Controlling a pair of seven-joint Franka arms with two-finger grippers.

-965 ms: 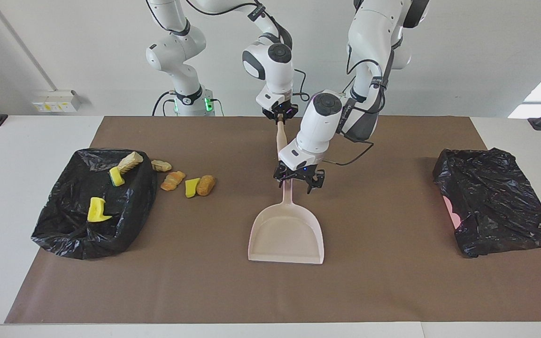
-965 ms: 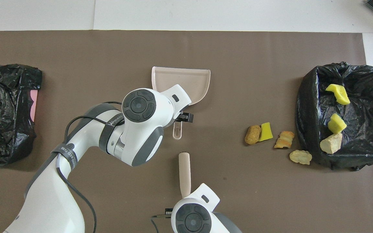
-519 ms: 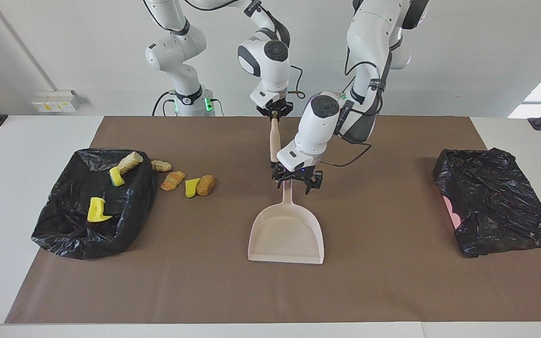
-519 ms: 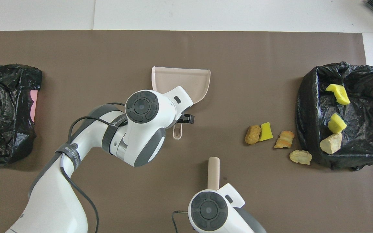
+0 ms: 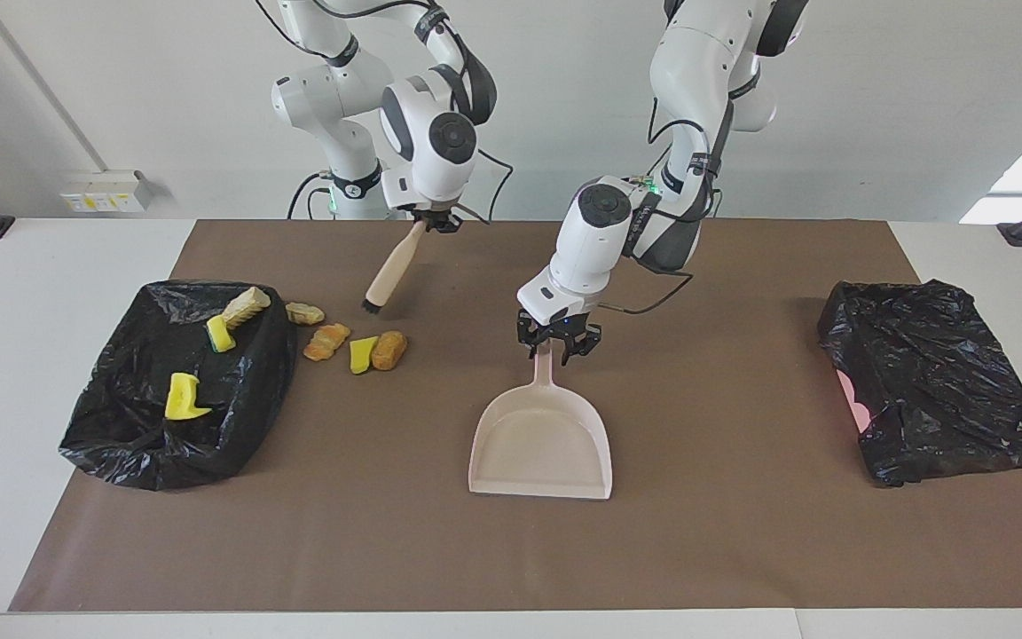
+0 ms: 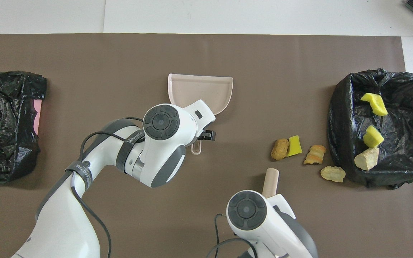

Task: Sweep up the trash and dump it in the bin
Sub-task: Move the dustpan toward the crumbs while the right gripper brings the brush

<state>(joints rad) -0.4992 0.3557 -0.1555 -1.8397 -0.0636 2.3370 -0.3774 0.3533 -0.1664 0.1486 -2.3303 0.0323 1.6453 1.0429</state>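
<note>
The beige dustpan lies flat mid-mat, handle toward the robots. My left gripper is down at that handle, fingers still closing on it. My right gripper is shut on the top of a beige brush that hangs tilted, dark bristles low over the mat just nearer the robots than the loose trash. Several trash scraps, yellow and tan-orange, lie on the mat beside the black-lined bin. Three more pieces of trash sit in the bin.
A second black bag with a pink patch showing lies at the left arm's end of the brown mat. White table surrounds the mat.
The right arm carried the brush from above the dustpan handle toward the scraps and tilted it. The left gripper's fingers closed in on the dustpan handle.
</note>
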